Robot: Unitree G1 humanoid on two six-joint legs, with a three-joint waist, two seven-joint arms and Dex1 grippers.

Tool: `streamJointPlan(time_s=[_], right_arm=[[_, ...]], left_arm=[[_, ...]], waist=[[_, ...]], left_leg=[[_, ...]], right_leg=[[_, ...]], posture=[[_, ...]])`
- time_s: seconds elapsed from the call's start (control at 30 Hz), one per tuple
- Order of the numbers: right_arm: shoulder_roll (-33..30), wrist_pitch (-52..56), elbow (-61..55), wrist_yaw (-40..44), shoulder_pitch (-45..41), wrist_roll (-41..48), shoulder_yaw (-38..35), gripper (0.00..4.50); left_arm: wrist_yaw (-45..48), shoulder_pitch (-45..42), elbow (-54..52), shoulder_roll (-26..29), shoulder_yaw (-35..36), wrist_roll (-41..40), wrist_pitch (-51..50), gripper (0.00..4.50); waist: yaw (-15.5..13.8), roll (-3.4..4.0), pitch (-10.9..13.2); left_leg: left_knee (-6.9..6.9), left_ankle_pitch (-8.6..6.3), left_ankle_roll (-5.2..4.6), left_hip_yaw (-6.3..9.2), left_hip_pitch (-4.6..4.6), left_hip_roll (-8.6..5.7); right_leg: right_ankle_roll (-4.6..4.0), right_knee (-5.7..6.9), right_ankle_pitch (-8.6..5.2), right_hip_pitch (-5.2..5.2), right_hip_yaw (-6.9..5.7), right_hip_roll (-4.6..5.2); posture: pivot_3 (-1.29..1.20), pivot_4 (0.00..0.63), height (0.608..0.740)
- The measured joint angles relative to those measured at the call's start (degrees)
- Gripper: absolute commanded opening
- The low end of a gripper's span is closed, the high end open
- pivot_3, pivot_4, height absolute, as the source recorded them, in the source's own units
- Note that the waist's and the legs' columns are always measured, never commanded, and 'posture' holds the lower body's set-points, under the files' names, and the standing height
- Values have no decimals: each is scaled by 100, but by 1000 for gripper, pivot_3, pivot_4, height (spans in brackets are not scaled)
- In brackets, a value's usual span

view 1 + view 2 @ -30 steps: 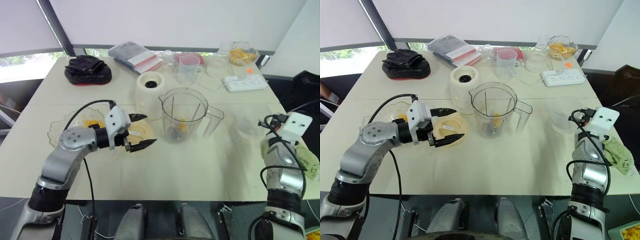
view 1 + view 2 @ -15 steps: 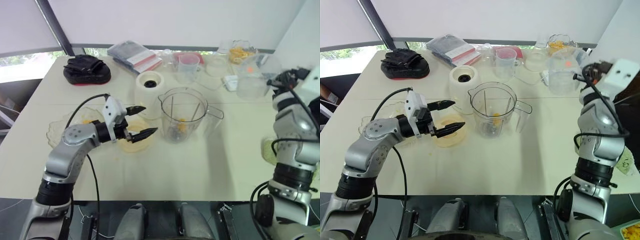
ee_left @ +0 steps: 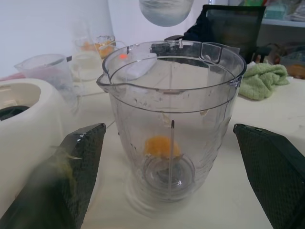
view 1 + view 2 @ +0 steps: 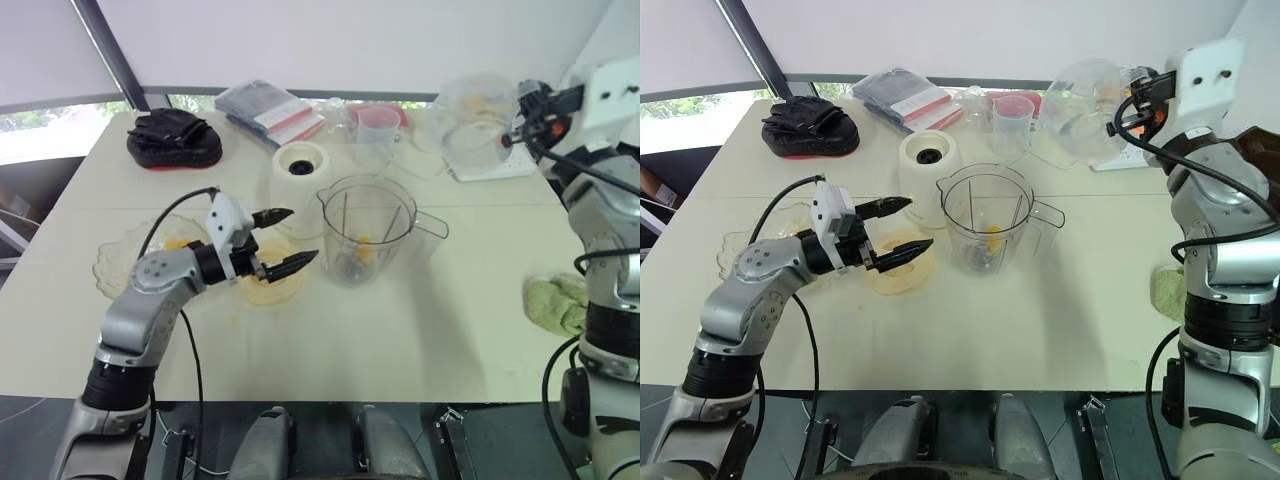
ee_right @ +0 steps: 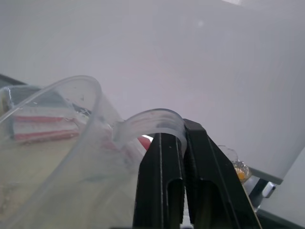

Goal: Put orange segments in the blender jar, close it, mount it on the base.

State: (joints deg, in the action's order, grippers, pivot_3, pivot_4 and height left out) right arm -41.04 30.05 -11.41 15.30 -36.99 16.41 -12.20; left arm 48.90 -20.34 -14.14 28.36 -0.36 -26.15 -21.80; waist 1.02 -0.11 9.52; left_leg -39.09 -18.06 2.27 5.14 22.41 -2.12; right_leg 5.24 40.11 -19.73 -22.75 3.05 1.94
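Note:
The clear blender jar (image 4: 365, 230) stands upright and uncovered at the table's middle, with an orange segment (image 3: 162, 145) at its bottom by the blades. My left gripper (image 4: 300, 236) is open just left of the jar, its fingers pointing at the jar from above a yellow disc (image 4: 268, 287). A glass plate (image 4: 118, 262) with orange pieces lies further left. The white blender base (image 4: 300, 178) stands behind the jar on its left. My right gripper (image 4: 520, 118) is raised at the back right, shut on the handle of a clear plastic jug (image 4: 472, 112).
A black pouch (image 4: 175, 140) and stacked packets (image 4: 270, 108) lie at the back left. A measuring cup (image 4: 375, 135) stands behind the jar. A white power strip (image 4: 500, 167) is at the back right. A green cloth (image 4: 560, 305) lies near the right edge.
My right arm has swung up from the front right of the table to the back right, carrying the clear jug. My left gripper has edged toward the jar and stays open.

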Motion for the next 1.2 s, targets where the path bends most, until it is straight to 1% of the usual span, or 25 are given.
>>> streamJointPlan(time_s=[0.17,0.8,1.2], right_arm=[[-46,-227,-210,238,0,-241,161,37],[-45,-1416,-438,888,106,-1128,683,37],[-71,-2142,-425,1266,248,-1648,775,37]], left_arm=[[-31,-1,0,0,0,28,20,4500],[-3,-5,2,45,-11,66,29,4500],[-9,-4,2,66,-13,65,29,4500]], waist=[[-3,-1,0],[-4,-2,1],[-4,-3,2]], left_leg=[[0,0,0,0,0,0],[0,0,1,1,0,0],[0,0,1,0,0,0]], right_leg=[[0,0,0,0,0,0],[0,-1,0,-1,0,1],[0,-2,0,-1,-1,1]], posture=[[0,150,740],[0,150,740],[0,150,740]])
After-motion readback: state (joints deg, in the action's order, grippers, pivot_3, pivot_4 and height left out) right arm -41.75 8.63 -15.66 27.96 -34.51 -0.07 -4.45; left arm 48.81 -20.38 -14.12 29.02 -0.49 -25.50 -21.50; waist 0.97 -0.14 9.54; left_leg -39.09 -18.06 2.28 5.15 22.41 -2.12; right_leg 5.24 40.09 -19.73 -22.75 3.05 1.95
